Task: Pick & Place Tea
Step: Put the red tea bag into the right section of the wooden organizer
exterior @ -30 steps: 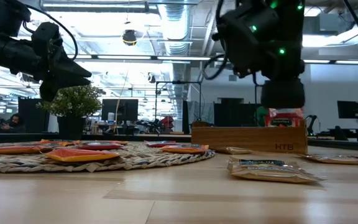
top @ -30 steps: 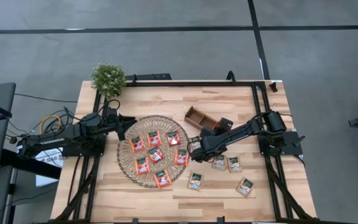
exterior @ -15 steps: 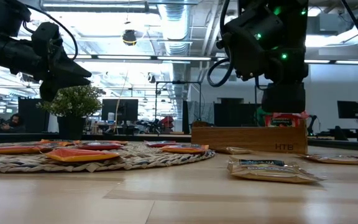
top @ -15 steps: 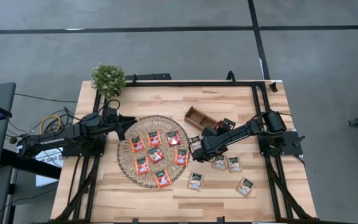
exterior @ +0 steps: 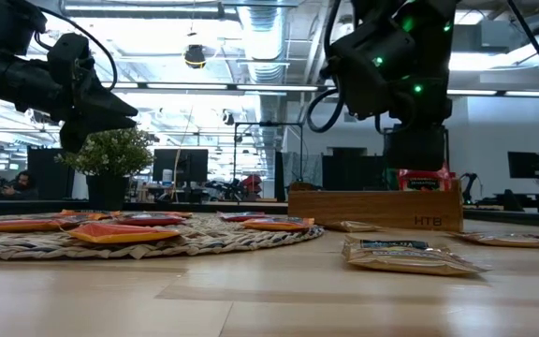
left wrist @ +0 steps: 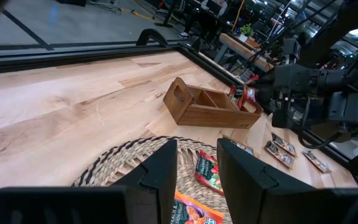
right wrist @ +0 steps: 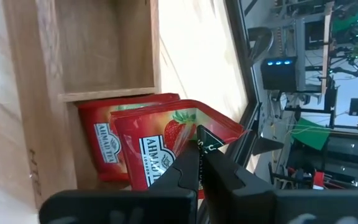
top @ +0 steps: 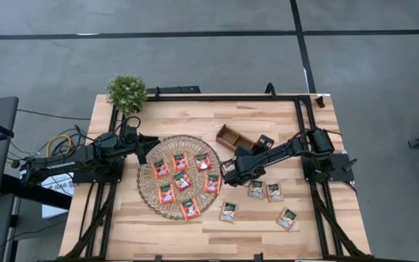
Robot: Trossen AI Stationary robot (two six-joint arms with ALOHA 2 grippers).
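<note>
My right gripper (right wrist: 199,155) is shut on a red-orange tea sachet (right wrist: 157,146) at the near right end of the brown wooden tray (top: 231,135). In the low view this sachet (exterior: 423,179) shows above the tray's wall (exterior: 372,211). A second red sachet (right wrist: 104,146) stands in the same compartment. Several red sachets (top: 182,161) lie flat on the round wicker mat (top: 142,185). Several green-and-pale sachets (top: 257,191) lie flat on the table near the mat. My left gripper (left wrist: 197,168) hovers open and empty over the mat's far left rim. My right gripper pinches the red sachet's upper edge (right wrist: 188,134) between its two fingers. The fingers come slanting down from above. The sachet stands on edge below them; its lower part is hidden behind the tray's wall, beside the second sachet.
A small potted plant (top: 126,92) stands at the table's far left corner. The black frame rail (top: 224,96) runs along the far edge. Bare wood lies between the mat and the far edge and along the near edge.
My right gripper has rolled a little at its wrist over the tray's end. The red sachet now shows slightly lower behind the tray's wall in the low view.
</note>
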